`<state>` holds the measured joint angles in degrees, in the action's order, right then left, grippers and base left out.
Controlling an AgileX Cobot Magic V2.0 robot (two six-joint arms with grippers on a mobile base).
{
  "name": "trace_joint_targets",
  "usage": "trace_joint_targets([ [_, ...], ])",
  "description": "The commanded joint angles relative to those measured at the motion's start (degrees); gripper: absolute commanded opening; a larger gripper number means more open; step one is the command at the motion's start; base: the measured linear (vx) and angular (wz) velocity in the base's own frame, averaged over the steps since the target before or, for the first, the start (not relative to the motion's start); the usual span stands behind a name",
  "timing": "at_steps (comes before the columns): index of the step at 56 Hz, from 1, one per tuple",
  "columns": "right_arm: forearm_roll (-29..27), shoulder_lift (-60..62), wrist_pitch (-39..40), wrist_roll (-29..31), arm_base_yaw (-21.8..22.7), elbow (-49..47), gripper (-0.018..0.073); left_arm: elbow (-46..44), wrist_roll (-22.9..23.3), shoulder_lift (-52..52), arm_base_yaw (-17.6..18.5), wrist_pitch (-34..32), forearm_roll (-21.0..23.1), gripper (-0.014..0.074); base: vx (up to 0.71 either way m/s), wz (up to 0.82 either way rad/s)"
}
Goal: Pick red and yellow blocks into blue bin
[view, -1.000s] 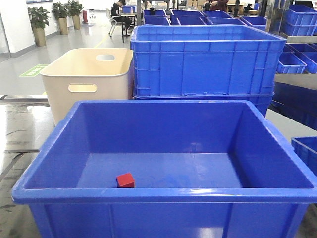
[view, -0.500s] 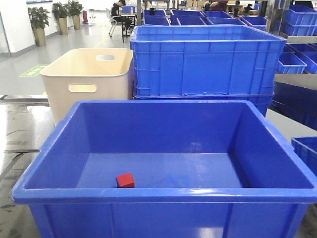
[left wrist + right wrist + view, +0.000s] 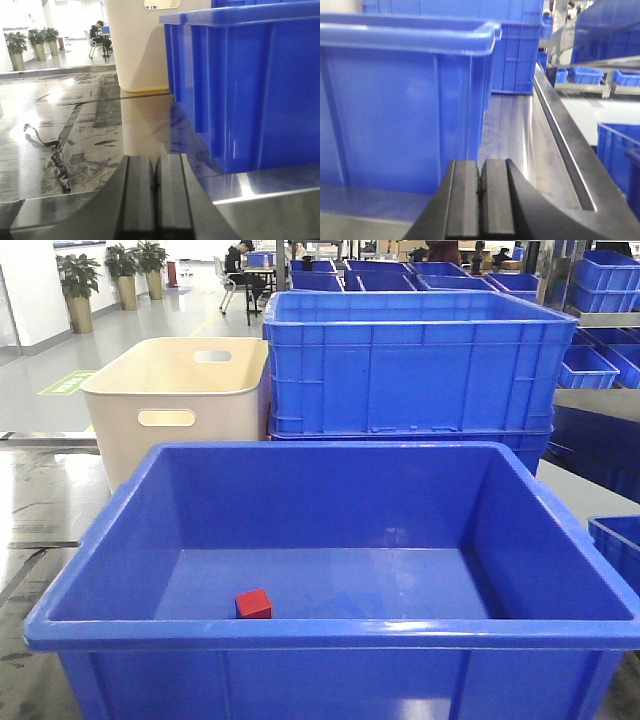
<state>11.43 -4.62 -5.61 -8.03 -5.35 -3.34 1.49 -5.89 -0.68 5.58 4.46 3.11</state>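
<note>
Nothing on the tabletop (image 3: 40,510) differs from the frame a second earlier — the only change is far off in the hall, where a figure at the top edge has shifted. The red cube (image 3: 253,604) lies where it lay, on the floor of the blue bin (image 3: 330,632) near the front wall and left of centre, with bare floor all around it. The yellow brick shows in no view.

The left gripper (image 3: 154,197) has its two black pads pressed together with nothing between them; it sits low over the glossy tabletop just outside the bin's left wall, with open surface stretching left and ahead as far as the beige tub (image 3: 175,400), apart from a dark cable (image 3: 54,157) trailing across the surface. The right gripper (image 3: 480,200) is likewise closed and empty, low beside the bin's right corner under the rolled rim. Ahead of it runs a narrow lane of tabletop between the bin wall and a raised metal edge (image 3: 560,135), ending at the ribbed blue crates (image 3: 410,365) stacked behind the bin.
</note>
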Motion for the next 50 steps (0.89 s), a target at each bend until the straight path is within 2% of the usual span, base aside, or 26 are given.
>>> trace_joint_targets([
  [1,0.21,0.67,5.05,0.28,0.06,-1.80,-0.0011,-0.94,0.34,-0.84,0.00,-4.46,0.20,-0.0006,0.00,0.00],
  [17,0.49,5.84,4.16,0.85,0.65,-1.57,-0.0011,-0.94,0.34,-0.85,0.00,-4.16,0.20,-0.0006,0.00,0.00],
  [29,-0.04,5.84,12.30,0.22,0.82,5.66,-0.0011,-0.94,0.34,-0.85,0.00,-3.61,0.20,-0.0006,0.00,0.00],
  [50,-0.04,5.90,6.25,0.00,0.82,5.48,-0.0011,-0.94,0.34,-0.85,0.00,-3.61,0.20,-0.0006,0.00,0.00],
])
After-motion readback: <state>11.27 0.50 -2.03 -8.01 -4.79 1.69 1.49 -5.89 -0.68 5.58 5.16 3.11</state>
